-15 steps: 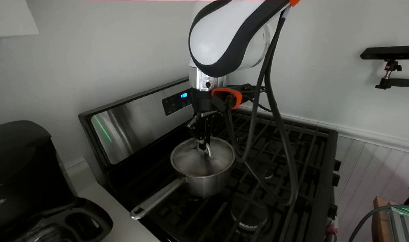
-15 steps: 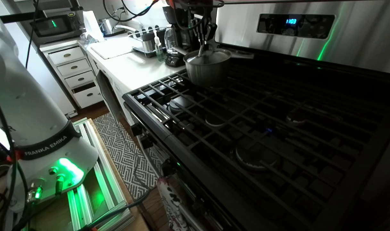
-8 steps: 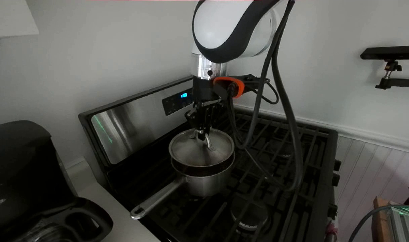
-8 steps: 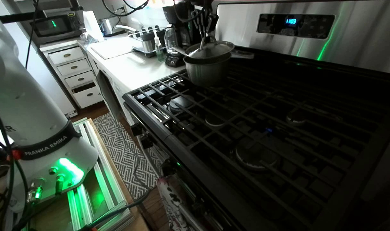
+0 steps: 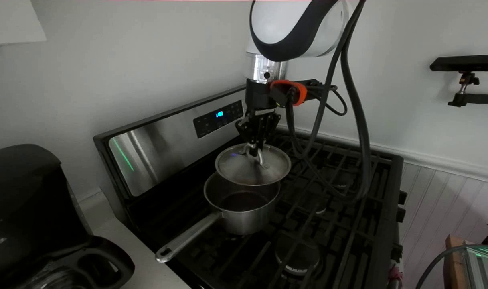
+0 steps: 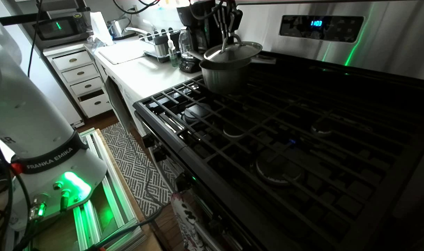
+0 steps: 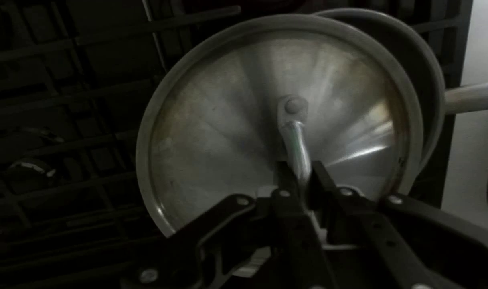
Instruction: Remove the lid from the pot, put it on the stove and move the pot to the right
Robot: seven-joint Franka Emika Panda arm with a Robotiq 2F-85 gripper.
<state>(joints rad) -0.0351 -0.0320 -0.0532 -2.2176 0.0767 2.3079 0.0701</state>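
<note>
Clearly off its seat: flat round silvery metal lid point(image 5: 244, 172), hung roughly level just above the small shiny stainless steel pot point(image 5: 244, 222); no contact with the rim, to judge by both exterior views. Clamped at the arched silvery metal loop point(image 7: 296, 144) on top by the black two-fingered gripper point(image 7: 302, 172), from straight above, with a finger to each side.

Key relation: off-centre over the pot. In the wrist view, covers most of the mouth, leaving only a crescent toward the long straight metal pot handle point(image 7: 474, 97). So, offset roughly away from that handle, with the loop's long axis about square to it.

Underneath, stainless steel stove with black cast-iron grates point(image 6: 267, 146), stretching on along the side of the offset. Opposite, past the handle's end, white counter point(image 6: 138, 75) and, on it, black coffee maker point(image 5: 23, 200).

Mid-step, by judgement: lifted, not yet laid down, with the pot's own move to follow. Next, probably carry along the line of the offset, past the pot, then lower to the grates. Dropped too soon, would likely catch on the pot's far rim. Leave room for the pot's later path, taking "right" as away from the counter. For grasping that handle, likely a quarter turn first.
</note>
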